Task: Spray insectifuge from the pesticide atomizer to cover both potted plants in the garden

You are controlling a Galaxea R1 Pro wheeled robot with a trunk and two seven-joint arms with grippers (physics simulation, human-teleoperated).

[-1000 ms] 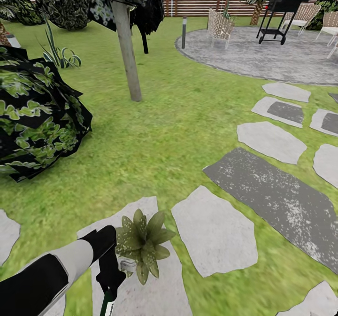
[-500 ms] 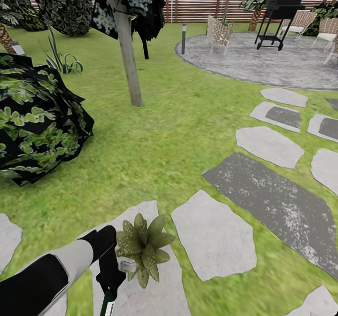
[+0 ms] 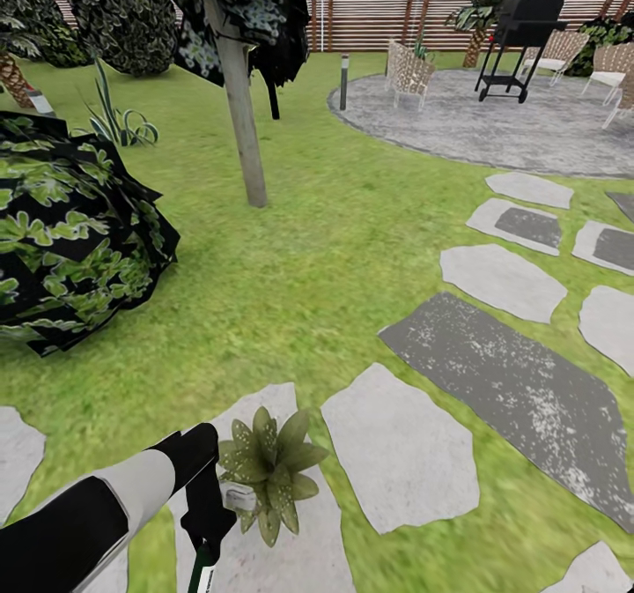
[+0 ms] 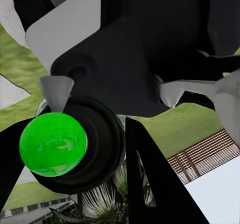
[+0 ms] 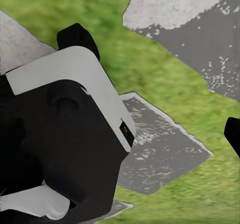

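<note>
The left gripper [image 3: 210, 522] is clenched around the pesticide atomizer [image 3: 202, 574], holding its pale trigger head just beside the potted plant [image 3: 269, 464] on a stepping stone [image 3: 299, 549], apparently so spray lands on the leaves.

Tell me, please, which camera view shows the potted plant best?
The head view: the potted plant stands whole on a stepping stone, beside the left pincer. The left wrist view catches some blurred pale leaves; the right wrist view gives grass and stones.
</note>
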